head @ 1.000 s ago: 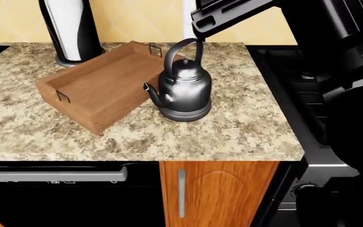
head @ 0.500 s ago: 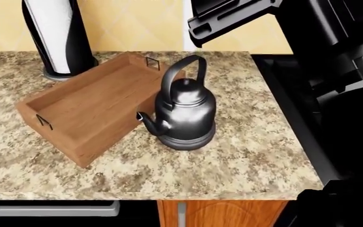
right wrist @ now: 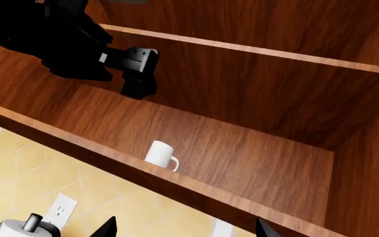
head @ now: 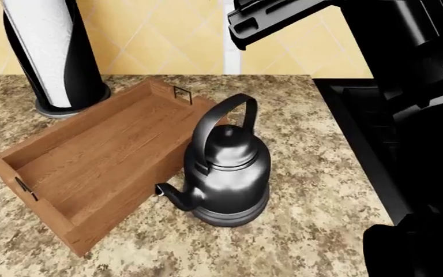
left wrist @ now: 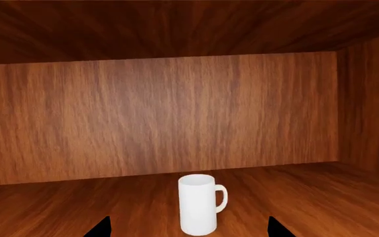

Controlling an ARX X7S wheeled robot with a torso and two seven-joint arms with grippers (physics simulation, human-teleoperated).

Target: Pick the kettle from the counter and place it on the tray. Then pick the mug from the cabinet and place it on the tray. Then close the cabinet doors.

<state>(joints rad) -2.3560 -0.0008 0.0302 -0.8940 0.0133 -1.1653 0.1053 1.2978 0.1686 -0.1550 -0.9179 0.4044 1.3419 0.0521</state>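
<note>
Tray [head: 90,167]: empty on the surface [head: 314,208], beside the kettle.
Kettle [head: 229,173]: upright, just right of tray, ungrasped.
Mug [left wrist: 199,204]: on cabinet shelf [left wrist: 308,197].
Left gripper [left wrist: 186,228]: spread wide, empty, framing mug.
Right gripper [right wrist: 183,228]: apart, empty, raised toward the cabinet.

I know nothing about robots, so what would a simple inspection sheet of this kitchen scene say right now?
Surface: speckled counter, carrying the kettle, tray and paper-towel holder.
Job's things: kettle upright on the counter beside the tray, not in it; the tray holds nothing; white mug upright on the cabinet shelf.
Clutter: paper-towel holder behind the tray.
Pincers: left pincer open, tips either side of the mug and short of it; right pincer open, empty, raised toward the shelf.
Cables: nothing seen.
Surroundings: yellow tiled wall, wall outlet, black stovetop.
</note>
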